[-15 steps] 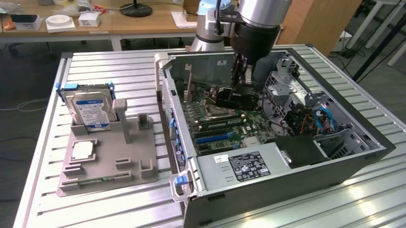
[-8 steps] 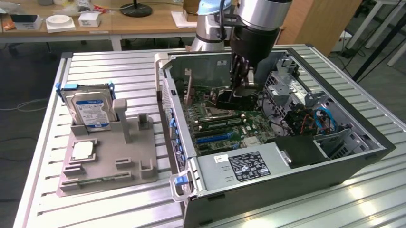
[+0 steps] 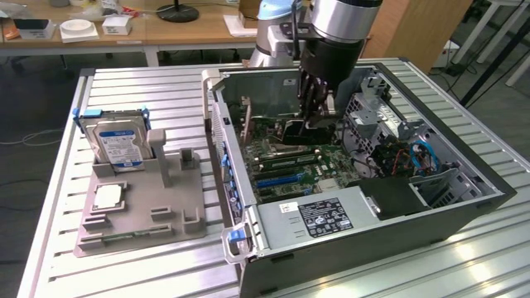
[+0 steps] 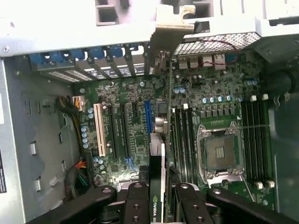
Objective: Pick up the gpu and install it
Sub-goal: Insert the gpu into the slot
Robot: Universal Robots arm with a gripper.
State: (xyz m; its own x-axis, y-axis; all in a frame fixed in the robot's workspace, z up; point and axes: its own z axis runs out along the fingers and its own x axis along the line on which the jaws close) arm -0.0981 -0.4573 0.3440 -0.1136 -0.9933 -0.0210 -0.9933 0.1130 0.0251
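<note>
My gripper [image 3: 316, 117] reaches down into the open computer case [image 3: 463, 205], over the motherboard [image 3: 286, 162]. It is shut on the gpu [image 3: 300, 131], a thin dark card held on edge. In the wrist view the gpu [image 4: 157, 198] runs edge-on away from the black fingers [image 4: 138, 203], and my gripper [image 4: 161, 205] clamps it from both sides. Its metal end bracket [image 4: 169, 30] stands at the case's rear slot openings. The card hangs above the board near the blue expansion slot [image 4: 147, 116]; I cannot tell if its edge touches a slot.
A silver hard drive [image 3: 118, 144] and a small square CPU chip [image 3: 108, 197] sit in the grey holder [image 3: 141, 214] at the exterior view's left. The case also holds a power supply [image 3: 319, 217], a drive cage [image 3: 373, 102], cables [image 3: 414, 155] and the empty CPU socket [image 4: 223, 151].
</note>
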